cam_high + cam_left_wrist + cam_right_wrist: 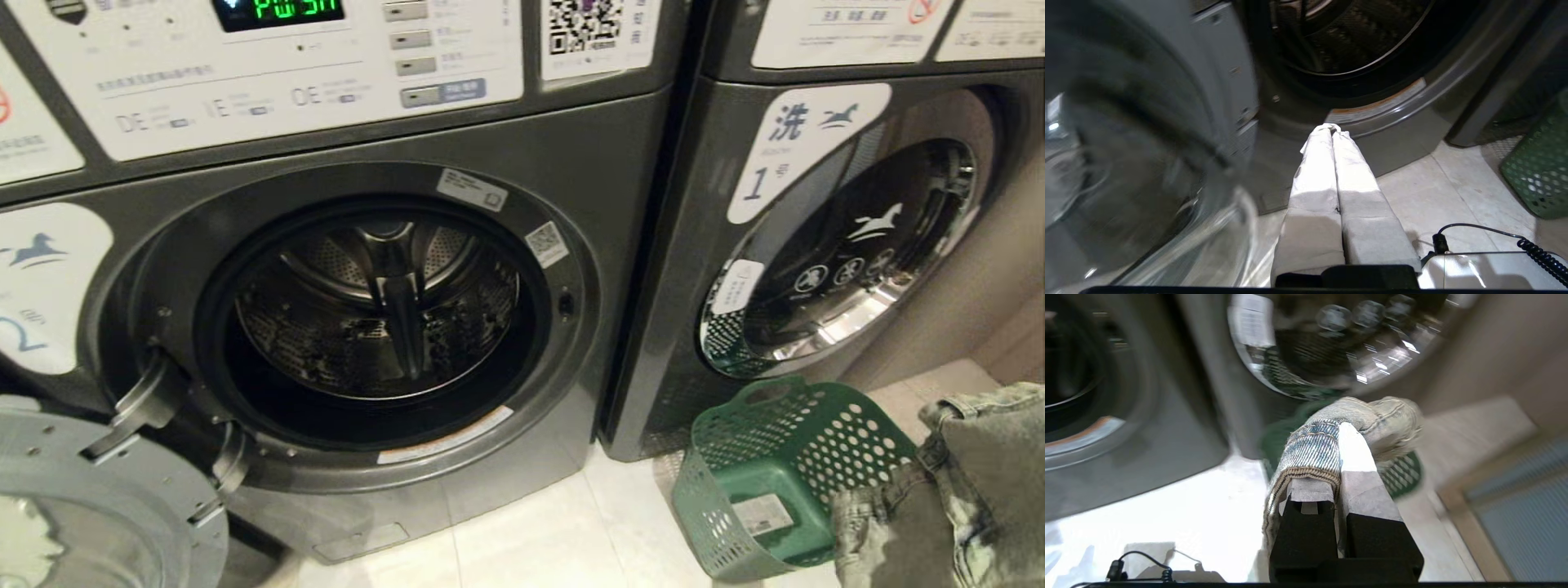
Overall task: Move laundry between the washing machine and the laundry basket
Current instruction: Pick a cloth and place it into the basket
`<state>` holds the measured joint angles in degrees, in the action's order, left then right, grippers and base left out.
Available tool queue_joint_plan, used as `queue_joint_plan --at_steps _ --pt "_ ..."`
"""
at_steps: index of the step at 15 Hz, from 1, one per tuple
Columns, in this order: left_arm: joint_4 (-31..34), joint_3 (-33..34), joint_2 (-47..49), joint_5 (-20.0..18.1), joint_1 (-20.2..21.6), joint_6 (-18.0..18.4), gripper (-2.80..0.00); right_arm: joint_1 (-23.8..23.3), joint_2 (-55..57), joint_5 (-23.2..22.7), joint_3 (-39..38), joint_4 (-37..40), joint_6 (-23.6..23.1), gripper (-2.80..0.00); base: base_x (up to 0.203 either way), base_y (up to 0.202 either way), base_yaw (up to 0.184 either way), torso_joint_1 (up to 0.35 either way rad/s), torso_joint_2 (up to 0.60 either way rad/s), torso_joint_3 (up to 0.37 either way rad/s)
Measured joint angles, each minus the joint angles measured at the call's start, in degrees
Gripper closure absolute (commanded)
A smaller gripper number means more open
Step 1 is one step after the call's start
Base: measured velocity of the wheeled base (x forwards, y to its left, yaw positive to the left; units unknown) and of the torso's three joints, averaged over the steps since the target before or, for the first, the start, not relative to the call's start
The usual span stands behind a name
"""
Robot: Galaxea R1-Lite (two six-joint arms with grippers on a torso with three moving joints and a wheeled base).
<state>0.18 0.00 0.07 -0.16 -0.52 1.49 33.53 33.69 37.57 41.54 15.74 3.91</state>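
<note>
The washing machine (608, 175), labelled 2, stands with its round door (90, 498) swung open to the left, and its drum (375, 302) looks empty. On the floor to its right stands the green laundry basket (775, 478), upright. The laundry (971, 482), a grey-olive denim-like cloth, hangs at the lower right, just right of the basket. In the right wrist view my right gripper (1337, 430) is shut on the laundry (1310, 451), which drapes over one finger, with the laundry basket (1406, 473) below. My left gripper (1332, 128) is shut and empty, low before the machine.
A like machine labelled 1 (824, 269) stands to the right with its door closed, right behind the basket. The open door (1147, 143) fills the space beside my left gripper. Pale floor tiles (539, 539) lie in front of the machines. A beige wall (980, 310) closes the right side.
</note>
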Motion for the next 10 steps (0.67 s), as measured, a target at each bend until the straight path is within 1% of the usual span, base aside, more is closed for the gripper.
queue_joint_plan --at_steps 2,4,6,8,10 --pt "0.0 0.0 0.0 0.0 0.0 0.0 0.0 -1.2 0.7 0.0 0.5 0.0 1.4 0.0 -0.003 0.001 -0.115 0.004 0.0 0.005" --pt "0.0 0.0 0.0 0.0 0.0 0.0 0.0 -2.7 2.0 0.0 1.4 0.0 4.0 0.0 0.0 0.0 0.0 0.0 0.0 0.0" --pt "0.0 0.0 0.0 0.0 0.0 0.0 0.0 -4.7 4.3 0.0 2.9 0.0 8.2 0.0 0.0 0.0 0.0 0.0 0.0 0.0" --pt "0.0 0.0 0.0 0.0 0.0 0.0 0.0 -7.4 8.0 -0.1 5.0 0.1 12.4 0.0 0.0 0.0 0.0 0.0 0.0 0.0" --pt "0.0 0.0 0.0 0.0 0.0 0.0 0.0 -10.5 12.7 -0.1 7.6 0.1 15.1 0.0 0.0 0.0 0.0 0.0 0.0 0.0"
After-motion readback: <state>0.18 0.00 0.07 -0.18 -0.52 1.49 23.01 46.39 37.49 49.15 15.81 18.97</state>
